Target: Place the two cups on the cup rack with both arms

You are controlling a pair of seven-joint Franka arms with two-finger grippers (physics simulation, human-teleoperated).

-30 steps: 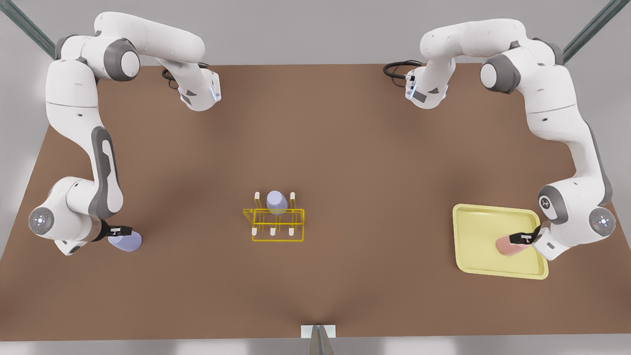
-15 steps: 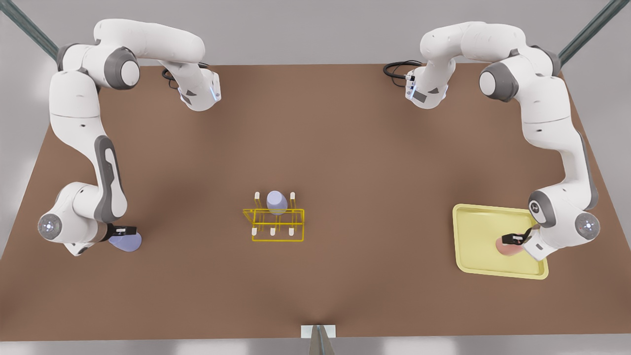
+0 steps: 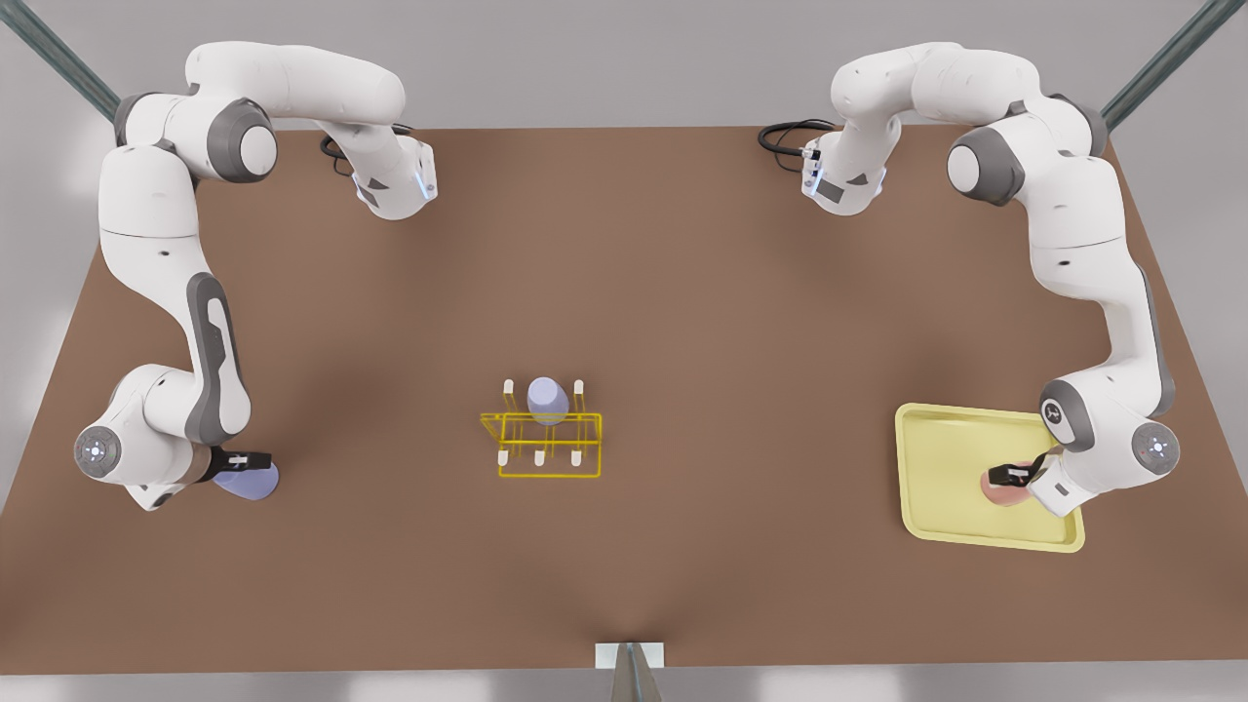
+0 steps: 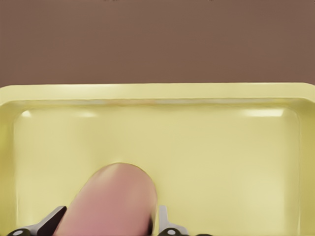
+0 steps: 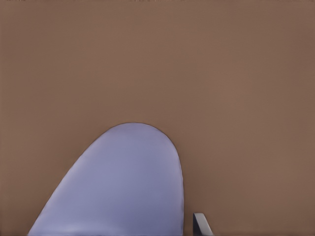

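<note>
**A:** In the front view, where do you stand?

**B:** Early. The cup rack [image 3: 541,447] sits mid-desk [image 3: 682,292] with one lavender cup [image 3: 547,400] already over a far-row peg; neither of your two cups is on it. The left hand [image 3: 1010,475] is at the front view's right, at the pink cup [image 3: 1004,490] standing in the yellow tray [image 3: 936,429]. The right hand [image 3: 244,456] is at the front view's left, at the second lavender cup [image 3: 246,481] on the desk.

**A:** Left wrist view?

**B:** You see fingers [image 4: 162,219] either side of the pink cup [image 4: 110,201], close against it; I judge a clamp, but it is not lifted clear of the tray [image 4: 221,157].

**A:** Right wrist view?

**B:** The lavender cup [image 5: 123,187] is close, one fingertip [image 5: 201,223] beside it; I cannot tell the grip. Lifting, carrying and pegging both remain.
</note>
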